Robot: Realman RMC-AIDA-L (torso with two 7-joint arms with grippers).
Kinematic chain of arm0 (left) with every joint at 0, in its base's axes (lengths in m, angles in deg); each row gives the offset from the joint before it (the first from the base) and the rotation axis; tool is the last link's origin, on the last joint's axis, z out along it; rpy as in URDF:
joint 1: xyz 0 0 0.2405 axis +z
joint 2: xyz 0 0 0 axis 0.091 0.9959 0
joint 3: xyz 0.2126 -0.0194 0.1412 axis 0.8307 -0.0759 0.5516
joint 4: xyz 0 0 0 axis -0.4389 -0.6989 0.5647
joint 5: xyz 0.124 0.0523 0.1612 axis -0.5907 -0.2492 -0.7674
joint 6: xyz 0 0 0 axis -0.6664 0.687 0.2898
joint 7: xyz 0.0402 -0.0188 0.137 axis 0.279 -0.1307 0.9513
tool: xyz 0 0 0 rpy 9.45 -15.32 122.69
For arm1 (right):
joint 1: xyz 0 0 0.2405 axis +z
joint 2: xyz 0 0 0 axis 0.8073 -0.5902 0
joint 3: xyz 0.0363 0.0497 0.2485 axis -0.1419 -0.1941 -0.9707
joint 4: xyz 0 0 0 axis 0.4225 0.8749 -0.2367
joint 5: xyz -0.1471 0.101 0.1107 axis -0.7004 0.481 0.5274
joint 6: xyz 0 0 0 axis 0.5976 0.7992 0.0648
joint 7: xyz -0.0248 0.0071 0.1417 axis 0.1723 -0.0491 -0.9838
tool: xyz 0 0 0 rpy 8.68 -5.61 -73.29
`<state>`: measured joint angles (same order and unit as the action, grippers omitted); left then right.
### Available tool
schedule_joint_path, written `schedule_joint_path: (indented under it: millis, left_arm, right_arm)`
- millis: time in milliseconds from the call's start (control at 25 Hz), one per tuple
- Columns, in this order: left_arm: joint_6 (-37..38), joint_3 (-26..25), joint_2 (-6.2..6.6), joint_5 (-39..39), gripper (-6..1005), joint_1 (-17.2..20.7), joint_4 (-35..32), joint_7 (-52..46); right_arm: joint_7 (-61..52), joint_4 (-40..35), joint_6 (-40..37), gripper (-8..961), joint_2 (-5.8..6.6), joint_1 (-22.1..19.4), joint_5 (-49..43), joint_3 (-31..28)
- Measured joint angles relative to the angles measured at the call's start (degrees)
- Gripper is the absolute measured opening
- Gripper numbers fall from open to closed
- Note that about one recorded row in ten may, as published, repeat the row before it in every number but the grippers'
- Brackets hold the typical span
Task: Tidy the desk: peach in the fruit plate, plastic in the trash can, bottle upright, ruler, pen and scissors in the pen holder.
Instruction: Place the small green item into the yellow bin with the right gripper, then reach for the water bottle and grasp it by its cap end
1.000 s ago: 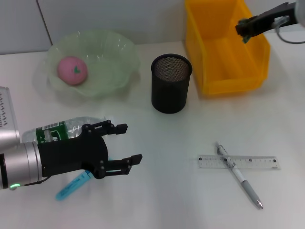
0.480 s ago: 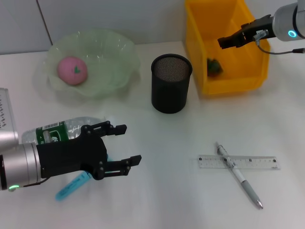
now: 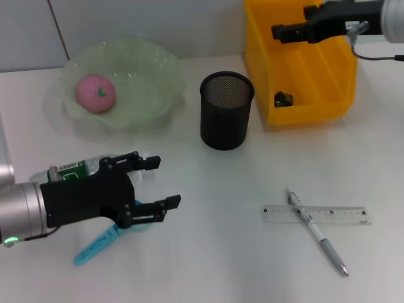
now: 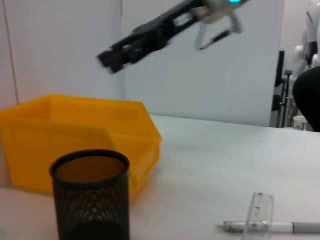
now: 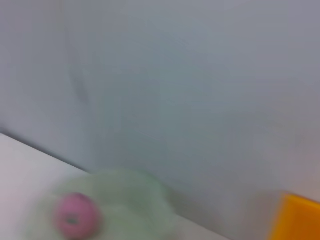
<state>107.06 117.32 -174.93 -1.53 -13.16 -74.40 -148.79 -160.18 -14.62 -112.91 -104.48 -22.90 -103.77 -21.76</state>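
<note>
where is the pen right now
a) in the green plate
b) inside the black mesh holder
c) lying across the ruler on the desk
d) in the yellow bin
c: the pen lies diagonally across the clear ruler on the white desk, apart from the black mesh holder, which it has not yet entered.

This looks like a robotics lab set up as a mock office. A plain white desk (image 3: pixel 208 265) stands against bare grey wall panels (image 3: pixel 145 25), with a black mesh pen holder (image 3: pixel 226 110) and a yellow plastic bin (image 3: pixel 303 69) on it. Off to the side stands a white robot body (image 4: pixel 306 37) among stands.
</note>
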Motion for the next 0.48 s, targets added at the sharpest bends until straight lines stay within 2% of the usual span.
schedule_joint_path:
  millis: [40, 80, 120, 240, 280, 320, 360, 440, 480]
  left_arm:
    - [0.00, -0.19, 0.04, 0.01, 768, 0.10, -0.49, -0.37]
    - [0.01, -0.72, 0.07, 0.02, 767, 0.40, -1.77, -1.35]
    - [0.01, -0.72, 0.07, 0.02, 767, 0.40, -1.77, -1.35]
    - [0.41, -1.91, 0.09, 0.04, 766, 0.71, -3.08, -2.38]
    - [1.13, -2.75, 0.16, 0.05, 766, 0.69, -3.42, -2.97]
    - [1.13, -2.75, 0.16, 0.05, 766, 0.69, -3.42, -2.97]
    - [1.68, -3.34, 0.17, 0.06, 766, 0.58, -3.55, -3.50]
    - [2.32, -4.49, 0.19, -0.04, 765, 0.19, -3.62, -5.02]
    - [2.24, -5.43, 0.37, -0.54, 765, -0.26, -3.96, -7.26]
  right_arm:
    - [2.26, -1.11, -2.70, 837, 0.09, -1.43, 3.86, -0.95]
    - [7.81, -2.23, -8.83, 837, -0.04, -4.37, 11.11, -4.03]
    - [7.81, -2.23, -8.83, 837, -0.04, -4.37, 11.11, -4.03]
    - [17.04, -0.43, -18.20, 836, -0.34, -7.78, 18.74, -9.17]
    - [22.25, 2.70, -24.21, 836, 0.15, -9.36, 20.06, -11.70]
    - [22.25, 2.70, -24.21, 836, 0.15, -9.36, 20.06, -11.70]
    - [27.01, 6.86, -29.33, 836, 1.09, -10.65, 19.36, -13.78]
    - [30.19, 9.41, -31.99, 836, 1.55, -11.40, 18.86, -14.67]
    - [37.72, 15.05, -36.49, 836, 2.48, -13.20, 18.51, -16.96]
